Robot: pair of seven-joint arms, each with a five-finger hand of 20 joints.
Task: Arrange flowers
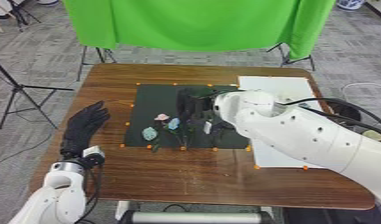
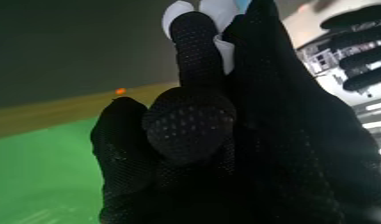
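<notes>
Right hand (image 1: 192, 104), fingers (image 2: 197, 52) pinching what looks like a white flower (image 2: 219, 11); left hand (image 1: 80, 127), fingers straight

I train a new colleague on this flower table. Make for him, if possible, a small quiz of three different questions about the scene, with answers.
1. True or false: the left hand is to the left of the dark mat, its fingers straight.
2. Which flower lies nearest to the robot?
A. the pink one
B. the blue one
C. the pale green one
3. In the right wrist view, what colour are the petals at the fingers of the right hand?

Key: 1 true; 2 C; 3 white.
</notes>
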